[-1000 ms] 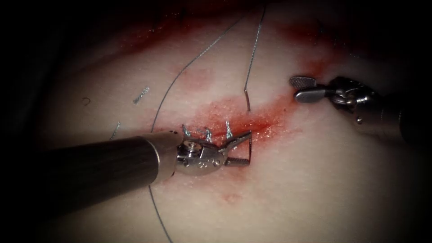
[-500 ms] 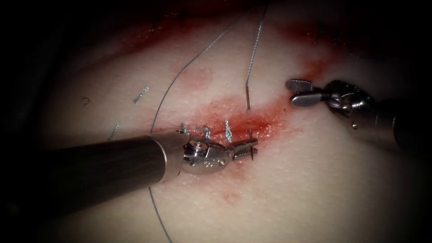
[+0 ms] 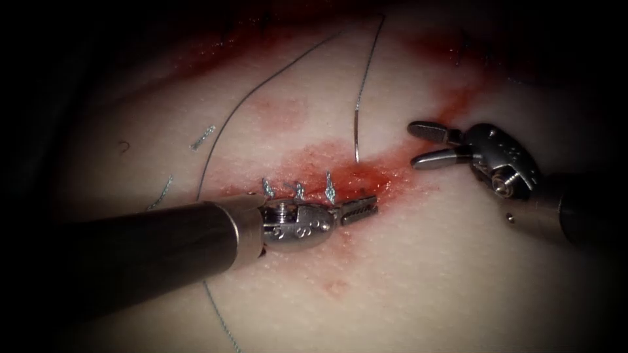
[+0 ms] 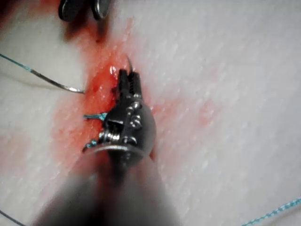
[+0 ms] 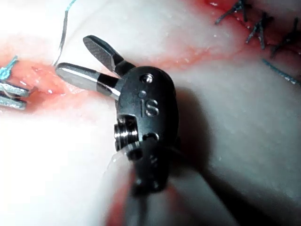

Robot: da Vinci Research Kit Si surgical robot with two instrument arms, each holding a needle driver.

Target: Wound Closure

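I see the tissue (image 3: 458, 274) with its cut (image 3: 340, 180) running through the red fluid (image 3: 386, 176), and three finished stitches (image 3: 297, 191) standing along the cut's left stretch. My left tool (image 3: 358, 210) lies across the lower edge of the cut. A second ago its jaws stood wide apart; now they are clenched on the needle's tip, which pokes out of the tissue just beyond the jaws in the left wrist view (image 4: 129, 63). The rest of the needle (image 3: 356, 134) rises from the red patch above the cut as a thin wire, so it is in the tissue, passing under the cut. My right tool (image 3: 418, 144) has swung closer to the cut's right end; its jaws are spread and hold nothing. The thread (image 3: 261, 91) arcs away from the needle's tail. I judge the needle's point secured on the exit side.
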